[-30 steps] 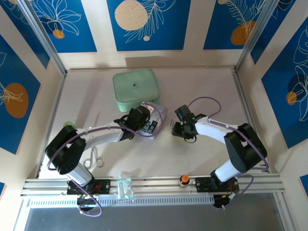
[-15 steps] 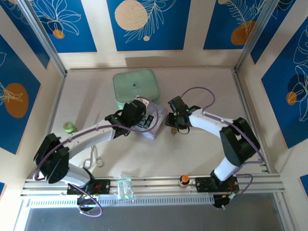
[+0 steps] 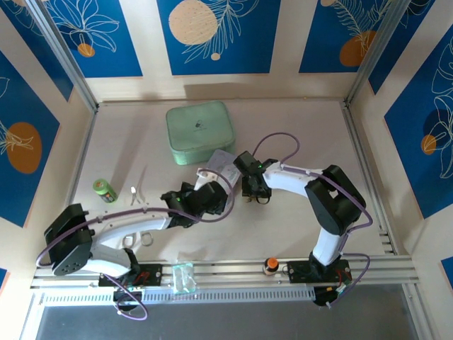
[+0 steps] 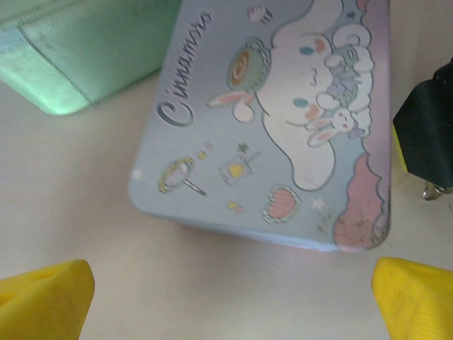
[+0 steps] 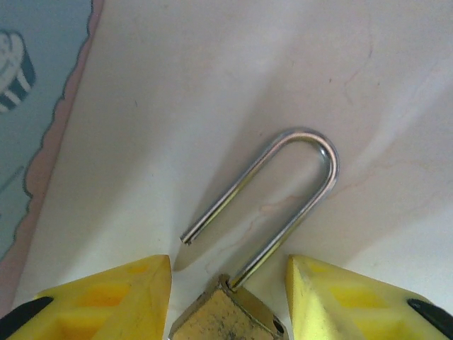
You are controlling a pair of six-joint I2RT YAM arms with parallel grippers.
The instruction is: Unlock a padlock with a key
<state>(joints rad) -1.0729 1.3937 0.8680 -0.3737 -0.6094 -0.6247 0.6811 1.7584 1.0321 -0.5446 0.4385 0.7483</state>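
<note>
The brass padlock (image 5: pixel 223 319) sits between the yellow fingers (image 5: pixel 106 301) of my right gripper (image 5: pixel 228 268), which is shut on its body. Its silver shackle (image 5: pixel 315 159) stands open, with one end free of the body, just above the pale table. In the top view the right gripper (image 3: pixel 251 188) is just right of the pastel cartoon box (image 3: pixel 224 163). My left gripper (image 4: pixel 230 301) is open and holds nothing, low over the table at the box's near edge (image 4: pixel 269 234). A tiny pale silvery piece (image 3: pixel 133 192), possibly the key, lies on the table far left.
A mint-green zip case (image 3: pixel 200 132) lies behind the box. A green cylinder (image 3: pixel 105 189) stands at the left. Scissors (image 3: pixel 144 238) lie partly under the left arm. An orange-topped knob (image 3: pixel 270 265) sits on the front rail.
The right gripper has carried the padlock left, up to the box. The left gripper has pulled back off the box toward the near side, and its arm has swung lower and leftward.
</note>
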